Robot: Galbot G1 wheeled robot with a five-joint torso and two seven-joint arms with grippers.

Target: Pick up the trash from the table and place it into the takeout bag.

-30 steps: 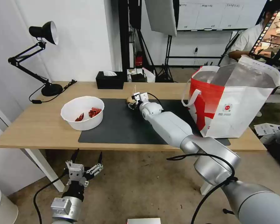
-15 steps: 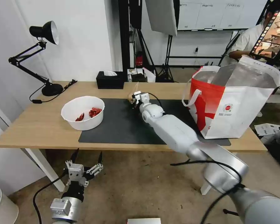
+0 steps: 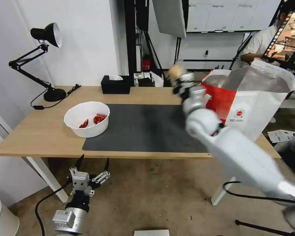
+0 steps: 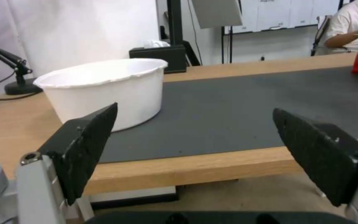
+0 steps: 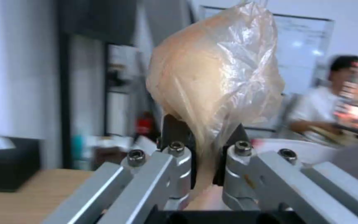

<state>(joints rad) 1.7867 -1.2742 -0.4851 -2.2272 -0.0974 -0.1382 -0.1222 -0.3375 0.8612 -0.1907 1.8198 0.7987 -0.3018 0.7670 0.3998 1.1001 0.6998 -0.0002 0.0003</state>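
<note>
Right gripper [image 5: 202, 132] fingers clamp the small knotted clear plastic bag of beige filling [image 5: 216, 74], lifted above the light-wood surface [image 3: 39, 131], just beside the white-and-red foil-lined takeout bag [image 3: 249, 108]. Left gripper [image 3: 91, 164] is held in front of the surface edge, fingers spread, near the white bowl of red shells [image 3: 87, 118].

Studio-like lab: softbox [image 3: 169, 16] (on stand), whiteboard [image 3: 229, 14], bare floor.

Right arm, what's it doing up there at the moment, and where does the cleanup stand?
The right gripper is shut on a small knotted plastic bag of beige stuff, held in the air beside the open takeout bag, not yet over its mouth. The white bowl with red shells sits on the table at the mat's edge. The left gripper is held open in front of the table's front edge.
</note>
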